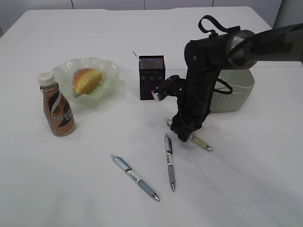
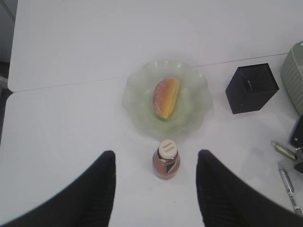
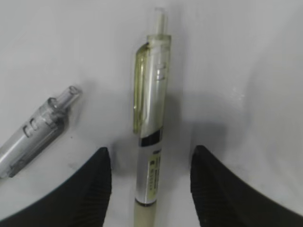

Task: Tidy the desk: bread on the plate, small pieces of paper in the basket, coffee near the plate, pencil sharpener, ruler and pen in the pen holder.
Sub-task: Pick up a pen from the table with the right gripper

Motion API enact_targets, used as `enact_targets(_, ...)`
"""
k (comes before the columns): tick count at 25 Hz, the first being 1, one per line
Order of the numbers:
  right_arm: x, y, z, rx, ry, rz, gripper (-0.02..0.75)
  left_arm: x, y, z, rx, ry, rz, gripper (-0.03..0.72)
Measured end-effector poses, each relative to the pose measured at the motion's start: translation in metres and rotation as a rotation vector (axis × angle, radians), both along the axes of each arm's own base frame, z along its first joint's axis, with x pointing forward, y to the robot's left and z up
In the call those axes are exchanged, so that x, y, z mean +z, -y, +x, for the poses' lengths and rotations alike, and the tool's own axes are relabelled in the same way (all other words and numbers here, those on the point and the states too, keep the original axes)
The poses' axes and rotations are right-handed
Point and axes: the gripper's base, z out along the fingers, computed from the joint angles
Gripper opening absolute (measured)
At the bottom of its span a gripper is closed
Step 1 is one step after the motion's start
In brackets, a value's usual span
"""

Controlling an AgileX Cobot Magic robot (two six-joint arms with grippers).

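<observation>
Up close in the right wrist view, the right gripper [image 3: 150,189] stands open, fingers straddling the olive-clip pen [image 3: 150,127] flat on the table [image 3: 246,56] without pinching it; a grey pen [image 3: 35,132] lies just beside. From the exterior we see what that view misses: a blue pen [image 1: 135,178] nearer us. The left wrist view alone gives us the left gripper [image 2: 156,187], open above the coffee bottle [image 2: 166,161], bread [image 2: 166,98] on the plate [image 2: 137,101], pen holder [image 2: 251,87] and basket [image 2: 294,71] beyond.

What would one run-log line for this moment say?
right gripper: open, straddling green-clip pen | bread: on plate | two pens: loose on table
</observation>
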Motion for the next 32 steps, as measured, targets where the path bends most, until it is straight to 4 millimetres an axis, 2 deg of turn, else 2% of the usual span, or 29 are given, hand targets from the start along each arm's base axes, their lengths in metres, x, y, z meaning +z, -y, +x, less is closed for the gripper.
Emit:
enact_targets(9, -0.007, -0.002, 0.0, 0.004, -0.025, 0.012, 0.416, 0.0, 0.0, 0.0, -0.001, 0.0, 0.001, 0.389)
enact_targets(16, -0.007, -0.002, -0.001, 0.017, -0.042, 0.009, 0.296, 0.0, 0.0, 0.0, -0.001, 0.0, 0.001, 0.388)
enact_targets(23, -0.007, -0.002, -0.002, 0.019, -0.05, 0.007, 0.101, 0.0, 0.0, 0.0, -0.001, 0.0, 0.001, 0.376)
enact_targets(29, -0.004, -0.002, -0.003, -0.006, -0.108, -0.011, 0.081, 0.0, 0.0, 0.0, -0.001, 0.0, 0.001, 0.374)
enact_targets(32, 0.005, -0.003, 0.0, -0.027, -0.127, -0.016, 0.079, 0.0, 0.0, 0.0, -0.001, 0.0, 0.001, 0.374)
